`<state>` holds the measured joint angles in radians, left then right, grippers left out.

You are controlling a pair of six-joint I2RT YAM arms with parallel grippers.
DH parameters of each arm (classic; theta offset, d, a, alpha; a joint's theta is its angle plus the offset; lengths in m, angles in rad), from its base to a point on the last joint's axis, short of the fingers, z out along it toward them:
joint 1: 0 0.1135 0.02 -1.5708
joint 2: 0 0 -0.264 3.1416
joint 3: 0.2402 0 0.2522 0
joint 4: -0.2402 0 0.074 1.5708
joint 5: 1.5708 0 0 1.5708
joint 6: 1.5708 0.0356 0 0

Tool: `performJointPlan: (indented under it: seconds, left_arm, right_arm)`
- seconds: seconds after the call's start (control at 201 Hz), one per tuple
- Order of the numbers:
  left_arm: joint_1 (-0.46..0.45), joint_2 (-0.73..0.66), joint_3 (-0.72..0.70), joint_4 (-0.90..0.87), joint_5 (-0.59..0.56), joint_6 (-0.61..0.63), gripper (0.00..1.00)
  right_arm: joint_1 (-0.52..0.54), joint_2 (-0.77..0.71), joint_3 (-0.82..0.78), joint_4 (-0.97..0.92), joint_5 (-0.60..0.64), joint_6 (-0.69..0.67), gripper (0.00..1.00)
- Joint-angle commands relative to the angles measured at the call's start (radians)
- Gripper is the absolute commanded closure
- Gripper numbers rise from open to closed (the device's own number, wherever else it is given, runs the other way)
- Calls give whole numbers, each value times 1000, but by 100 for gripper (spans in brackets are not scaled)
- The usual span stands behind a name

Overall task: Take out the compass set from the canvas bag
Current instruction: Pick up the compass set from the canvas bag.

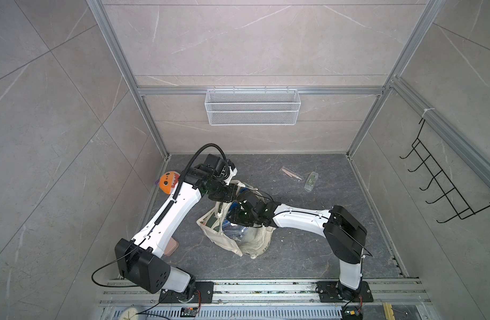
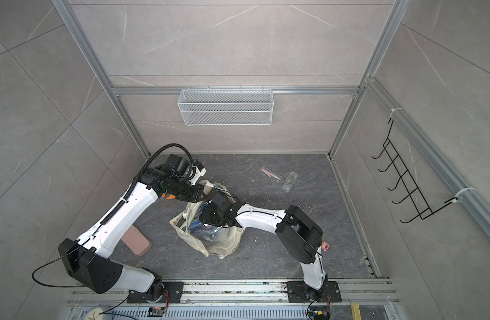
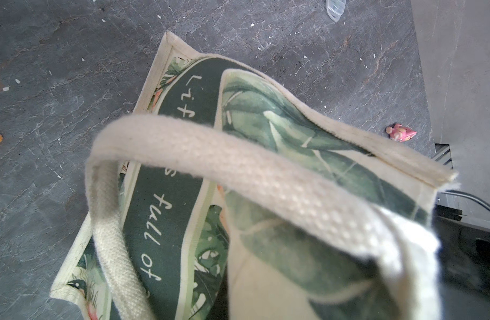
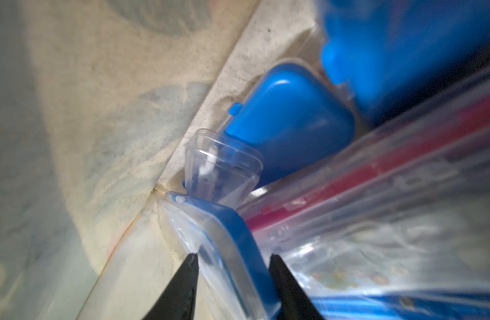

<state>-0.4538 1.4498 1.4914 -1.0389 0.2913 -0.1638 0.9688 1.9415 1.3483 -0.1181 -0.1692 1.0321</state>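
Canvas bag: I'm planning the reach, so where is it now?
In both top views the canvas bag stands open on the tabletop between the two arms; the left hand is at its far rim, the right hand reaches into its mouth.

Inside the cream canvas bag (image 4: 99, 110), the right tool (image 4: 234, 259) straddles a blue-edged clear plastic case (image 4: 235, 225), near a rounded blue plastic box (image 4: 293, 124).

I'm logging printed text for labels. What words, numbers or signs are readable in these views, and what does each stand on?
"Lif", then "s full of": white script on the dark green panel of the canvas bag, left wrist view; its handle covers the letters between.
The clock face at the near edge, in both top views: too small to read.
Nothing else is legible.
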Motion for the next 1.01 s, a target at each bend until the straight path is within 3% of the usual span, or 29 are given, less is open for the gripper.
performJointPlan:
  seconds: [0.0,0.459,1.002]
  left_arm:
    - [3,-26,10,2,46,4,100]
    - [2,-31,6,3,12,-16,100]
    - [3,-19,32,-14,-84,-62,100]
  right_arm:
    - [-7,14,-1,40,-11,-9,61]
    - [-7,-22,-29,95,-29,-19,84]
    - [4,-336,-209,-26,74,-53,87]
